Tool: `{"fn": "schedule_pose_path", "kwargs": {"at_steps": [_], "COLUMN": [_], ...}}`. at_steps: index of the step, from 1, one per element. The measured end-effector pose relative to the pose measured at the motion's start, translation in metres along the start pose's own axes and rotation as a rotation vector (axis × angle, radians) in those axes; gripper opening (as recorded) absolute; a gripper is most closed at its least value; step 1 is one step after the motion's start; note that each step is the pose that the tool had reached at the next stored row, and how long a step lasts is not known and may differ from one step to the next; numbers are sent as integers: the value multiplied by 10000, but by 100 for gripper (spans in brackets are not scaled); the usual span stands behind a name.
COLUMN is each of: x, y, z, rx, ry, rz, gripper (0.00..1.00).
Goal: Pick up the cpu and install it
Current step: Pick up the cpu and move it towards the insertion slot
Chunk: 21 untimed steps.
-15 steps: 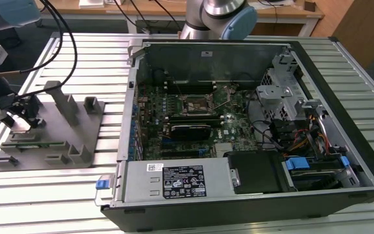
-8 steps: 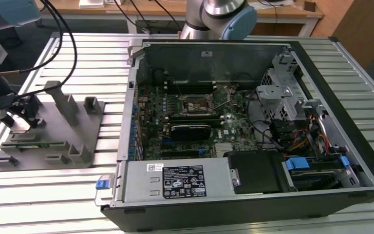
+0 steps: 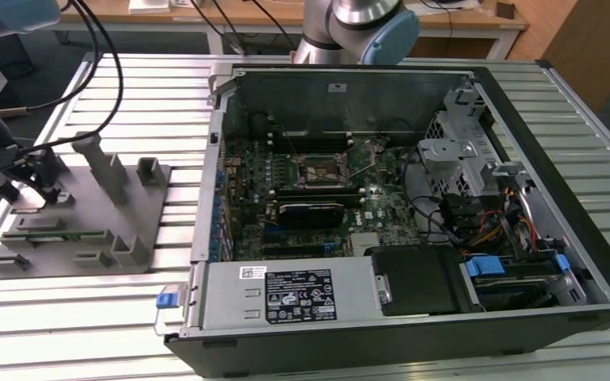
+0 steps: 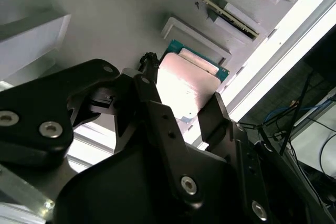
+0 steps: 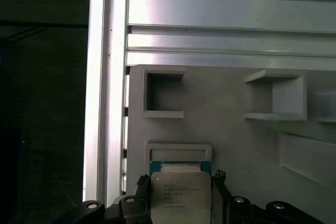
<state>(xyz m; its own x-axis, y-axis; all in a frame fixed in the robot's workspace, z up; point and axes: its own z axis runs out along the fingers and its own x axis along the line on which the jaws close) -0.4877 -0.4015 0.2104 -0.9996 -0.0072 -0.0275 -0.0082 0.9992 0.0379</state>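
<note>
Grey fixture (image 5: 236,145), cpu (image 5: 180,195) within end effector (image 5: 180,181)

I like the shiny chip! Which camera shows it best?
The first wrist view: the cpu faces it squarely. The second wrist view catches it slanted, glaring, partly behind the gripper. In the exterior view, it is too small to tell.

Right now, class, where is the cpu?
In both wrist views the cpu sits between the fingers of the gripper, just above the grey fixture at the exterior view's left.
</note>
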Motion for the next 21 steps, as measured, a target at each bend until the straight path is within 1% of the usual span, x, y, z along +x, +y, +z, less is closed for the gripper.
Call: {"fn": "schedule_pose_path", "kwargs": {"at_steps": [4, 8, 21], "x": [-2, -5, -15], "y": [3, 6, 20], "z": [-75, -168, -535], "rx": [0, 0, 0], "ry": [-1, -1, -1], "rz": [0, 0, 0], "gripper": [55, 55, 55]}}
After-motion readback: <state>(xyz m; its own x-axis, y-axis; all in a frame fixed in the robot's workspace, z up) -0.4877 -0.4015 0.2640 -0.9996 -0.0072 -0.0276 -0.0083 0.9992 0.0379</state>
